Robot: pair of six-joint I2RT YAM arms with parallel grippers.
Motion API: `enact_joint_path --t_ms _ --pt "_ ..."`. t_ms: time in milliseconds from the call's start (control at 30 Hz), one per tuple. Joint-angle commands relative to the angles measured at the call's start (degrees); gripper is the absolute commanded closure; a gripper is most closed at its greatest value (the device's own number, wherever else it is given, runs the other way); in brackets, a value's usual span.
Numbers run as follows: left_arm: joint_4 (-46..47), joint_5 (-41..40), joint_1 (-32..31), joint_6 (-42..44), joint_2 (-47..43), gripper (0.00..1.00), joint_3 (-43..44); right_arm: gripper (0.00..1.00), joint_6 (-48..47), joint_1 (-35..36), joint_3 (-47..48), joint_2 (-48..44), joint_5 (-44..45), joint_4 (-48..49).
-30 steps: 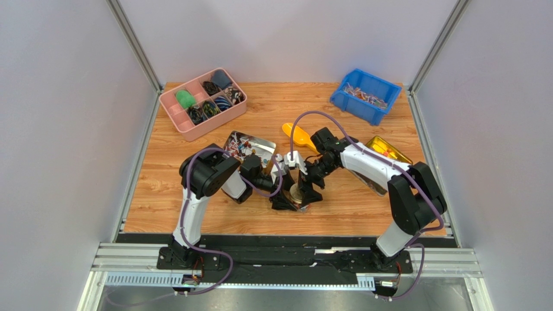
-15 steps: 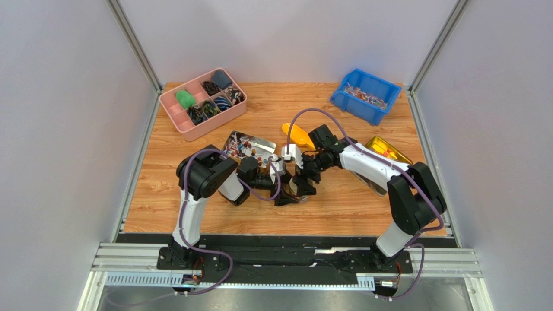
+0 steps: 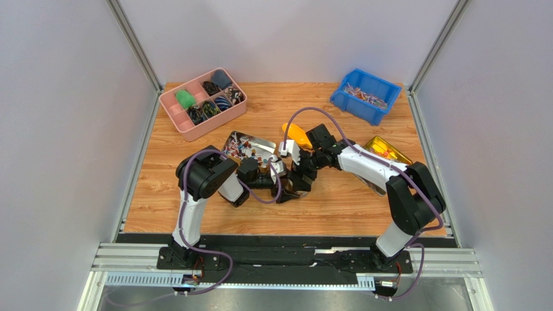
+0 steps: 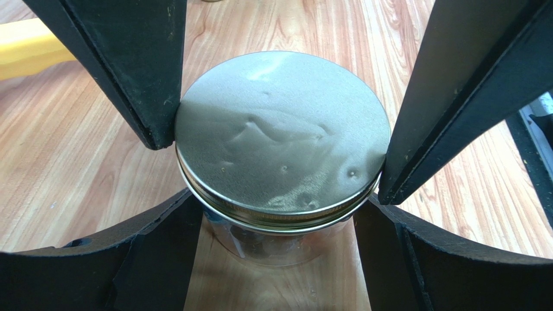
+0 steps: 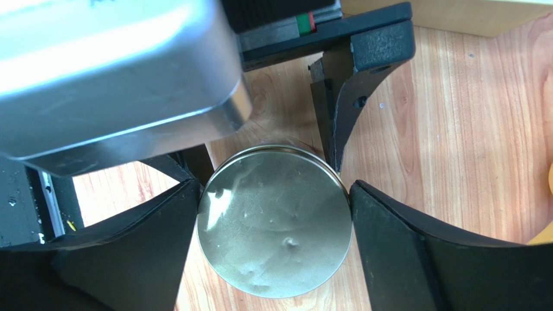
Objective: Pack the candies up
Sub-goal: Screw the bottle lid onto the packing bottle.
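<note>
Top external view: wooden table (image 3: 337, 207); left gripper (image 3: 284, 192) and right gripper (image 3: 302, 181) meet nose to nose at mid-table, and whatever sits between them is hidden from up here; candies (image 3: 241, 148) heaped in a metal tray (image 3: 261, 144) just behind the left gripper, more candies in a blue bin (image 3: 354, 107) at the far right corner; yellow scoop (image 3: 297, 134) lies between the metal tray and the right arm; gold tray (image 3: 389, 150) with bright bits beside the right forearm; pink divided box (image 3: 217, 122) at far left, contents too small to call. Left wrist view: glass jar (image 4: 279, 241) upright on the wood, dented metal lid (image 4: 282, 129) on top; left fingers (image 4: 156, 259) come in low and are clamped on the glass just under the lid rim, one each side; the right gripper's two fingers reach in from above, tips pressed on opposite edges of the lid; something dark shows through the glass, can't tell what. Right wrist view: looking straight down on the lid; right fingers (image 5: 136, 253) grasp it left and right, touching the rim; one left finger's tip touches the rim at the far side; blurred silver-grey block (image 5: 117, 65) fills the upper left.
</note>
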Motion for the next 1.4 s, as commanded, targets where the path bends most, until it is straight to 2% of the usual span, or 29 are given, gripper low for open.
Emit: enact_joint_path --t_ms 0,167,333,600,1067,1367 --pt "9.05 -1.76 0.38 1.46 -2.18 0.64 -0.29 0.08 -0.64 -0.80 -0.13 -2.17 1.49 -1.55" --pt "9.04 -0.44 0.38 1.02 -2.01 0.64 -0.02 0.02 -7.58 -3.96 4.00 -1.47 -5.45 -9.79" --pt "9.04 1.49 0.38 0.15 -1.75 0.64 0.42 0.01 -13.73 -5.02 4.71 -0.06 -7.48 -12.27" --pt "10.36 9.75 0.30 -4.68 -0.34 0.64 1.82 0.01 -19.54 -5.02 3.39 0.29 -8.10 -14.12" --pt "12.12 12.74 0.30 -7.41 0.89 0.64 2.53 0.05 -20.60 -5.11 3.65 -0.33 -10.21 -14.74" --pt "11.95 9.15 0.38 -5.75 0.28 0.64 1.91 0.15 -16.75 -5.02 4.27 1.17 -8.98 -15.09"
